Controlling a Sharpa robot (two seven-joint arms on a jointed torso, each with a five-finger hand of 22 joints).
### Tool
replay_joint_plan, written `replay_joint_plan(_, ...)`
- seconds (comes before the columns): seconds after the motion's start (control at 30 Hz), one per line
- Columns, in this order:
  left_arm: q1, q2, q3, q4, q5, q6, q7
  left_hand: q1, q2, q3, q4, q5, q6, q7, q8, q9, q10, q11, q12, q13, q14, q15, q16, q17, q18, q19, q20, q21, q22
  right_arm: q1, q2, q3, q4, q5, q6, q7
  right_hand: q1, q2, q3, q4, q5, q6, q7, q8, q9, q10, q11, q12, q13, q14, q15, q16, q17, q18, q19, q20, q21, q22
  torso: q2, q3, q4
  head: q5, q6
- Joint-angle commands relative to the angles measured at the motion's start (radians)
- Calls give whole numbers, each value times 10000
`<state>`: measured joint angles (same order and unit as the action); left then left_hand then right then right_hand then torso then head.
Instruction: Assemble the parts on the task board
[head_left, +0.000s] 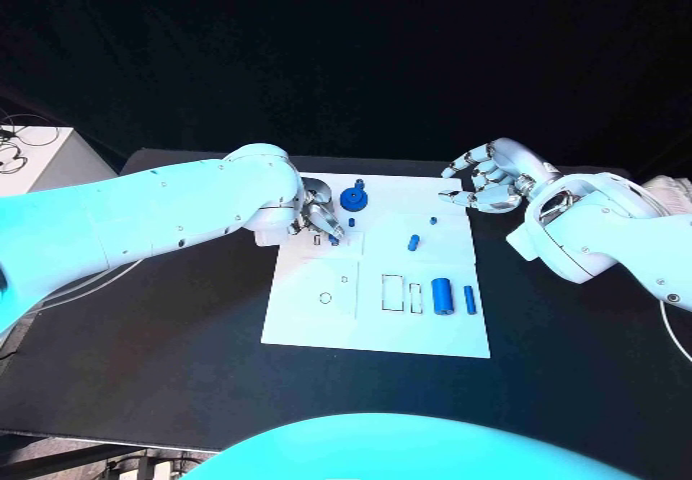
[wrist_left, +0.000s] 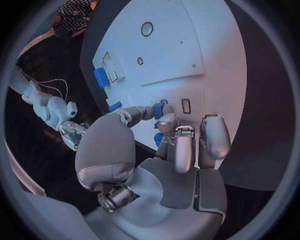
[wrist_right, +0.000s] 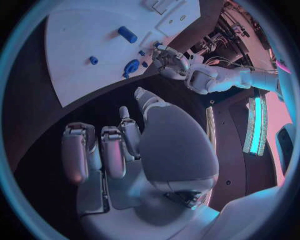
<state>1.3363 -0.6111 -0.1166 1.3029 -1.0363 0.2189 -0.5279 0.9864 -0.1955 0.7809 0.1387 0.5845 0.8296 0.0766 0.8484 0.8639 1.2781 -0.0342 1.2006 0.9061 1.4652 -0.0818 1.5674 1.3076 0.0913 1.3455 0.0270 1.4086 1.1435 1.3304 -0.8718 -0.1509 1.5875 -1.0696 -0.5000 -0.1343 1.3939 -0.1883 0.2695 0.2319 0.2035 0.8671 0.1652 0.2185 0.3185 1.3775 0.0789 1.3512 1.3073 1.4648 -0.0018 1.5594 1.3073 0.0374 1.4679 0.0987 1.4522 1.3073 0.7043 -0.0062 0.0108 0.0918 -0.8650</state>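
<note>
The white task board (head_left: 375, 310) lies in the middle of the table. My left hand (head_left: 317, 215) hovers over its far left part, thumb and a finger pinching a small blue part (wrist_left: 159, 111) just beside a small rectangular slot (wrist_left: 185, 105). A blue knob-shaped part (head_left: 355, 197) lies right beside that hand. A short blue peg (head_left: 414, 241) and a tiny blue piece (head_left: 433, 218) lie mid-board. A thick blue cylinder (head_left: 441, 296) and a thin blue pin (head_left: 469, 299) lie near the right edge. My right hand (head_left: 490, 180) hangs beyond the far right corner, fingers apart, holding nothing.
Rectangular cut-outs (head_left: 394, 292) sit left of the thick cylinder, and a small round hole (head_left: 325, 297) lies near the board's left edge. Black table (head_left: 159, 330) surrounds the board. A white box with cables (head_left: 36, 150) stands off the far left corner.
</note>
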Motion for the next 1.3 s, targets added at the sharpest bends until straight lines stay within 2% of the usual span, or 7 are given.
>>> replay_joint_plan(0.03,12,53,-1,-43,28,-88,-11,-39,121,1928,-1993,6,470,-412,33,5,95,-28,70,26,1055,-79,31,2626,-62,68,-34,69,31,-5,11,4,-6,-24,92,18,52,-43,61,-10,47,90,-2,10,-9,-54,7,-41,718,984,47,-36,2362,-31,459,52,-31,1511,3,0,-5,15,3)
replay_joint_plan(0.3,10,96,-8,-73,25,58,-24,-54,137,1923,-1992,2,481,-419,31,3,97,-34,58,4,1053,-83,28,2620,-65,77,-38,73,46,-8,7,4,-10,-24,95,16,55,-46,69,-9,61,91,-1,11,-10,-48,7,-34,723,987,47,-30,2373,-31,460,52,-30,1512,-3,3,-7,20,-28)
replay_joint_plan(0.57,10,103,-20,-97,-11,291,-52,-57,149,1926,-1998,3,484,-424,28,2,101,-38,55,4,1051,-86,24,2613,-67,83,-40,77,57,-16,-6,3,-15,-24,113,12,59,-46,77,-9,75,91,-1,11,-12,-50,7,-36,720,985,47,-35,2364,-29,457,51,-37,1506,-19,0,17,59,-77)
replay_joint_plan(0.93,-9,49,-56,-66,8,-230,-23,-67,178,1940,-2008,13,496,-433,25,0,117,-46,61,19,1055,-92,32,2628,-66,82,-45,74,54,-18,-41,3,-8,-24,116,-8,59,-46,77,-9,75,91,-1,11,-12,-50,7,-36,720,985,47,-35,2364,-29,457,51,-37,1506,-27,-11,26,92,-75)
replay_joint_plan(1.03,-19,53,-75,-70,6,-310,-22,-71,181,1942,-2012,17,501,-435,26,0,124,-48,66,29,1054,-93,31,2625,-67,85,-46,75,57,-18,-43,2,-6,-24,119,-9,59,-46,77,-9,75,91,-1,11,-12,-50,7,-36,720,985,47,-35,2364,-29,457,51,-37,1506,-29,-6,19,95,-73)
replay_joint_plan(1.3,-31,26,-213,-41,19,-487,-20,-94,207,1965,-2034,34,524,-446,27,-1,145,-59,67,35,1052,-102,26,2617,-71,97,-54,82,76,-18,-39,2,-14,-24,119,-14,59,-46,77,-9,75,91,-1,11,-12,-50,7,-36,720,985,47,-35,2364,-29,457,51,-37,1506,-25,-5,6,99,-77)
